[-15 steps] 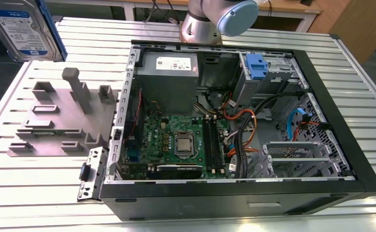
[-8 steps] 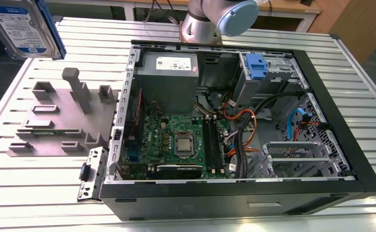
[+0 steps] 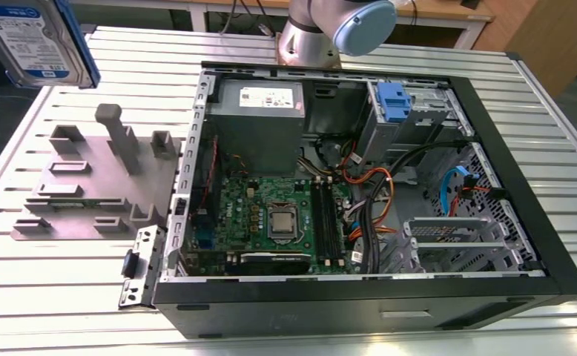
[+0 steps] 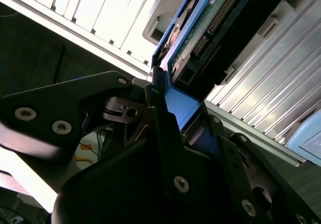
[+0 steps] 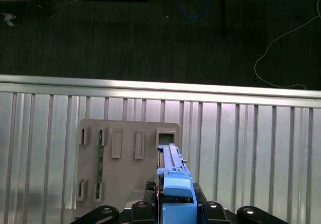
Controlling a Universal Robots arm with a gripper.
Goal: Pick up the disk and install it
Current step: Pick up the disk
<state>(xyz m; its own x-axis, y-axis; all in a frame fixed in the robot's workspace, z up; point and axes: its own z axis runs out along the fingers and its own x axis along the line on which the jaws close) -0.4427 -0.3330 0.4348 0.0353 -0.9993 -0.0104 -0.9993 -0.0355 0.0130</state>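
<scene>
The disk (image 3: 31, 33), a silver drive with a white-and-blue label and blue side rails, hangs tilted in the air at the exterior view's far upper left, above the table's corner. In the second wrist view my gripper (image 4: 175, 108) is shut on the blue rail at one end of the disk (image 4: 210, 28), whose circuit-board side faces the camera. In the first wrist view the disk (image 5: 173, 169) stands edge-on between the black fingers (image 5: 140, 209), over the grey fixture plate (image 5: 125, 174).
The grey fixture plate (image 3: 81, 193) with raised slots lies on the slatted metal table (image 3: 61, 297). To its right the open computer case (image 3: 368, 297) holds a grey power supply (image 3: 261, 122), a motherboard (image 3: 279, 219), cables and a blue caddy clip (image 3: 392, 100) at the drive bay.
</scene>
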